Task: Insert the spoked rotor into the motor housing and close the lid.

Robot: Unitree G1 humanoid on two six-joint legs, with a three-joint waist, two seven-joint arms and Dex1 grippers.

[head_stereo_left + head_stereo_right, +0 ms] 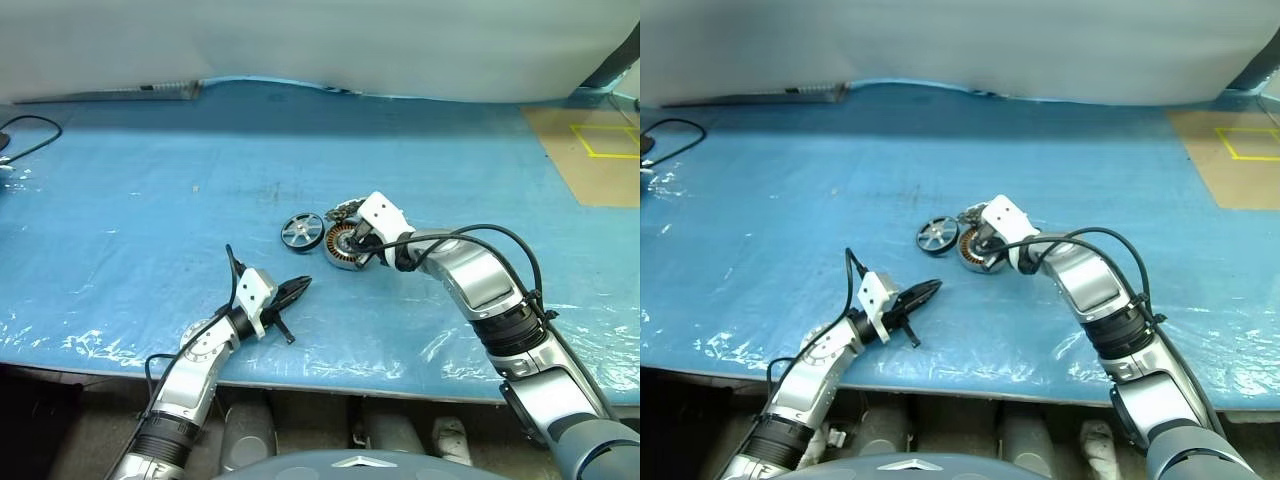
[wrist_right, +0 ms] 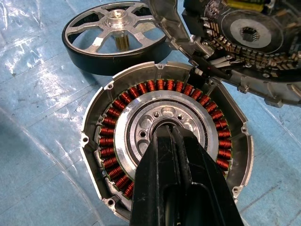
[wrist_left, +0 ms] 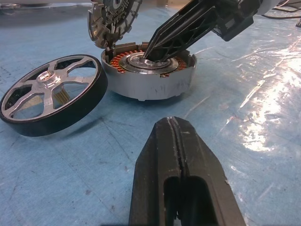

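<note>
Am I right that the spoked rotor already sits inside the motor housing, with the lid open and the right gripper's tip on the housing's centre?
Not quite: the spoked rotor lies on the blue table cover beside the motor housing, as the left wrist view shows. The lid is open and the right gripper is on the centre.

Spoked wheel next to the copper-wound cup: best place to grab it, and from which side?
Probably by the dark outer rim of the wheel, pinching across rim and a gap between spokes. It lies tilted, one edge propped against the cup, so that raised edge is easiest. Come from above on the side away from the cup, since the right hand sits shut in the cup's centre.
</note>
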